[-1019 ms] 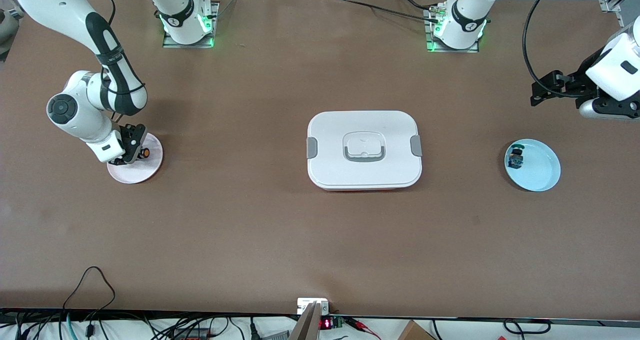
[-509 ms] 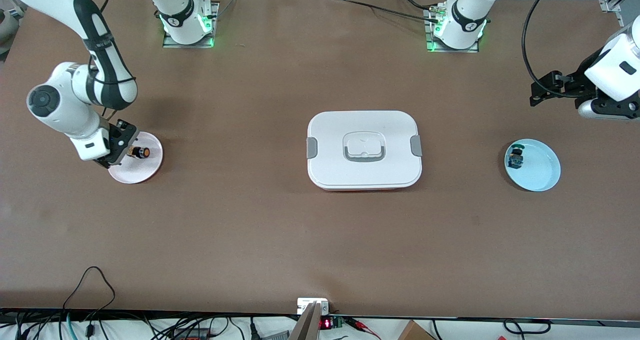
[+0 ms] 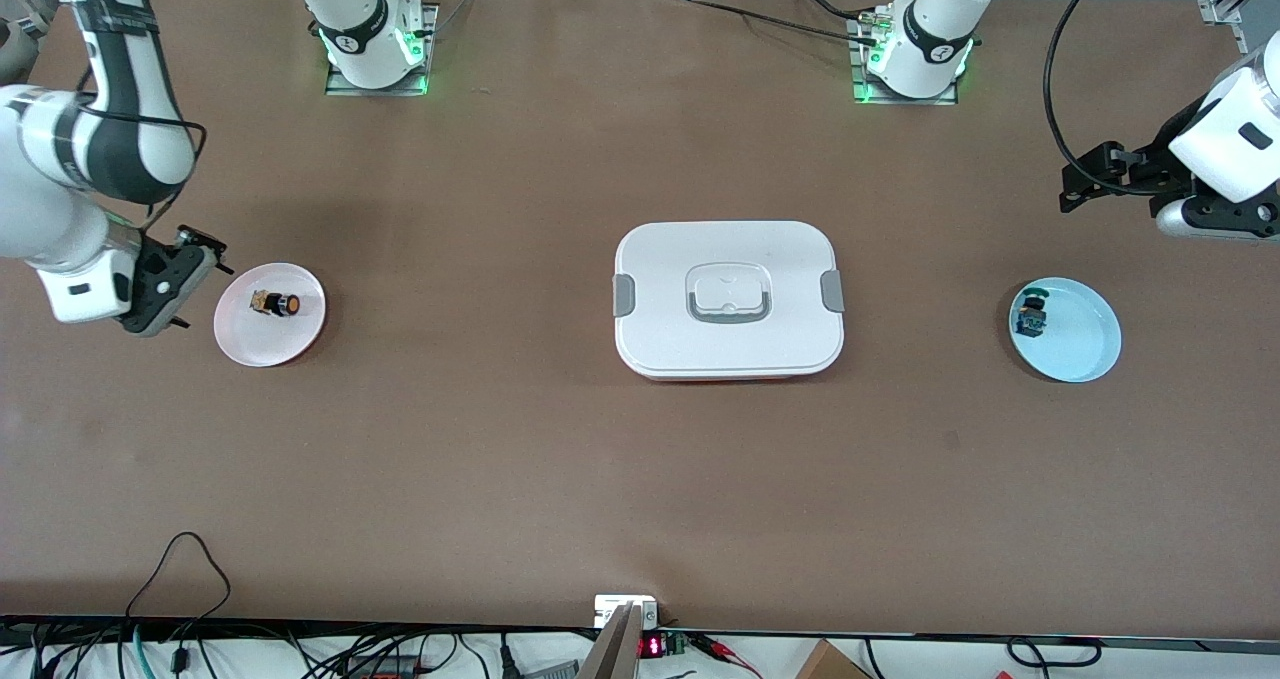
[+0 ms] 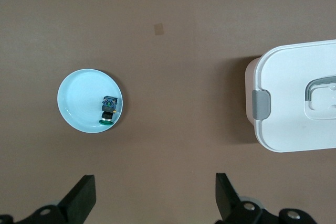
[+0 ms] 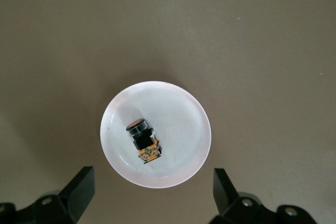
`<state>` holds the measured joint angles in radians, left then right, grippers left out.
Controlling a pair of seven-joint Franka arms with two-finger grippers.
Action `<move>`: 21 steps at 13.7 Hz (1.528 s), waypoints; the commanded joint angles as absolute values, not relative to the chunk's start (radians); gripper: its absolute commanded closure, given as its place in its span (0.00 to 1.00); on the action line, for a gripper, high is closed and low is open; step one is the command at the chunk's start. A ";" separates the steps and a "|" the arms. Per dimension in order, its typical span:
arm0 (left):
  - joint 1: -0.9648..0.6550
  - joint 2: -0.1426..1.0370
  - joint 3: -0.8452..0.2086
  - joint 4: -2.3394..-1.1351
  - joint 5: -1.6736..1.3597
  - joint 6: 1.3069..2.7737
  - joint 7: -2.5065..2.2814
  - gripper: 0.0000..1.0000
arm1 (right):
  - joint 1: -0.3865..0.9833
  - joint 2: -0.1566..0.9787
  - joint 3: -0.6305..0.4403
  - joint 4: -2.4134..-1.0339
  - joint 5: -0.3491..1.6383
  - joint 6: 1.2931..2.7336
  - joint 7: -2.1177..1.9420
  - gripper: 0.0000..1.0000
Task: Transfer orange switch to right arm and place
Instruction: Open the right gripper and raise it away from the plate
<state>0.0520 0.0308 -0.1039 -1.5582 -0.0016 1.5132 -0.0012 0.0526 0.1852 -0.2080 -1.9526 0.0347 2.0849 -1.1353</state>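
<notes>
Brown counter [image 3: 500,459] carries a closed white rectangular lunchbox [image 3: 729,299] at its middle. Toward the right arm's end, the tiny orange switch [image 3: 275,303] lies on its side in a round pale pink plate [image 3: 270,315]. Just beside that plate hangs the right end effector [image 3: 175,284], fingers apart and empty. Over the counter's other end, near a round light blue plate [image 3: 1066,330] holding a blue-bodied switch [image 3: 1030,316], waits the left end effector [image 3: 1085,174], fingers apart.

The orange switch [image 3: 274,304] was found lying on its side on a small plate [image 3: 300,344] toward the right arm's end of the surface [image 3: 500,459]. A lidded box [image 3: 728,299] was parked mid-surface. Toward the left arm's end, a second plate [image 3: 1085,344] was seen with another switch [image 3: 1030,317] sitting in it by the rim.
</notes>
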 commanded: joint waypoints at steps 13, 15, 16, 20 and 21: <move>0.052 0.046 -0.110 -1.526 0.029 1.496 -0.014 0.00 | 0.235 0.115 -0.196 -1.781 0.037 1.574 -0.045 0.00; 0.052 0.045 -0.110 -1.526 0.029 1.496 -0.014 0.00 | 0.252 0.126 -0.198 -1.700 -0.052 1.517 -0.049 0.00; 0.052 0.046 -0.110 -1.526 0.029 1.496 -0.014 0.00 | 0.244 0.126 -0.202 -1.677 -0.075 1.516 -0.052 0.00; 0.052 0.045 -0.110 -1.526 0.029 1.496 -0.014 0.00 | 0.138 0.117 -0.199 -1.606 -0.149 1.522 -0.064 0.00; 0.052 0.046 -0.110 -1.526 0.029 1.496 -0.014 0.00 | 0.121 0.114 -0.196 -1.589 -0.147 1.517 -0.063 0.00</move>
<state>0.0520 0.0316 -0.1039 -1.5577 -0.0016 1.5132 -0.0013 0.1545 0.1191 -0.2112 -1.6285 -0.1267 1.5454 -0.0587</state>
